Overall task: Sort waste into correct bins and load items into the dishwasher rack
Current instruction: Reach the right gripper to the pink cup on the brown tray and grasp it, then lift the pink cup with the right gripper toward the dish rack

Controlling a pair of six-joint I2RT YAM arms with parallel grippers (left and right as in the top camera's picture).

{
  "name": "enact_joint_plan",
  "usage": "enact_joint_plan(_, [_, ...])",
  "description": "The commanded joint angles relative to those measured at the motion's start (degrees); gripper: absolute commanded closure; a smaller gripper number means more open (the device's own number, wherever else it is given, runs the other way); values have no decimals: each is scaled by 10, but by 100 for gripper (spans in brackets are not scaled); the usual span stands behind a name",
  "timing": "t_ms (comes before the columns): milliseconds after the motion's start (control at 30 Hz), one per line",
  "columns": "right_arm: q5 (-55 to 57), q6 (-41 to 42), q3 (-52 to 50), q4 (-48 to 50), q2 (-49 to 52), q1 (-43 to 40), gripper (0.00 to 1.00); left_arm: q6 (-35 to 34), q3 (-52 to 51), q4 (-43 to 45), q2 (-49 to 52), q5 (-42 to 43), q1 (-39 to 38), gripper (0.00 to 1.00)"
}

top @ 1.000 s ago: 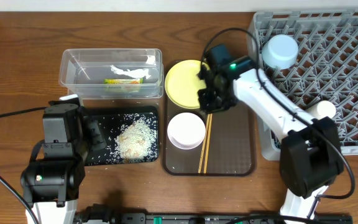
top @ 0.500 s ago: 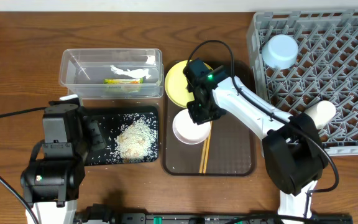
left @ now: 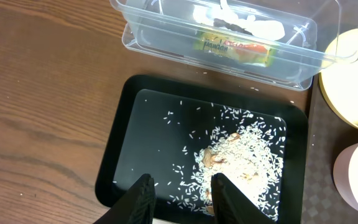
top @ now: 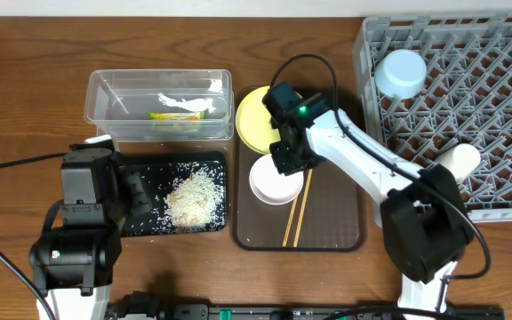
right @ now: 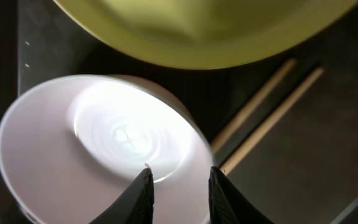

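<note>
Now, overhead: the right gripper sits over the plate-side rim of the pale pink bowl on the brown tray, between the yellow plate and the chopsticks. The blue bowl rests in the grey rack.

Left wrist: the left gripper is part open, hovering above the black tray and its rice. The wrapper lies in the clear tub.

Right wrist: fingers are apart, with the bowl's edge between them.
</note>
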Motion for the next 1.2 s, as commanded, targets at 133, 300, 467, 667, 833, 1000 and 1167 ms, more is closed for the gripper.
enact_joint_plan(133, [42,-5,0,-2,-13,-13,73,-9,-2,-2,-1,-5,-2,66])
enact_joint_plan(300, [42,-5,-12,-1,15,-12,76,-9,-2,-2,-1,-5,-2,66])
enact_joint_plan(467, [35,-5,-20,3,31,-12,97,-9,-2,-2,-1,-5,-2,66])
enact_joint_plan(667, [35,-5,-19,9,26,-12,99,-9,-2,-2,-1,-5,-2,66])
enact_joint_plan(833, [36,-5,-10,6,-5,-26,99,-9,-2,-2,-1,-5,-2,66])
enact_joint_plan(1000, [68,-21,6,16,-85,-69,99,-9,-2,-2,-1,-5,-2,66])
enact_joint_plan(1167, [187,-46,6,60,-157,-119,99,-9,-2,-1,-1,-5,-2,66])
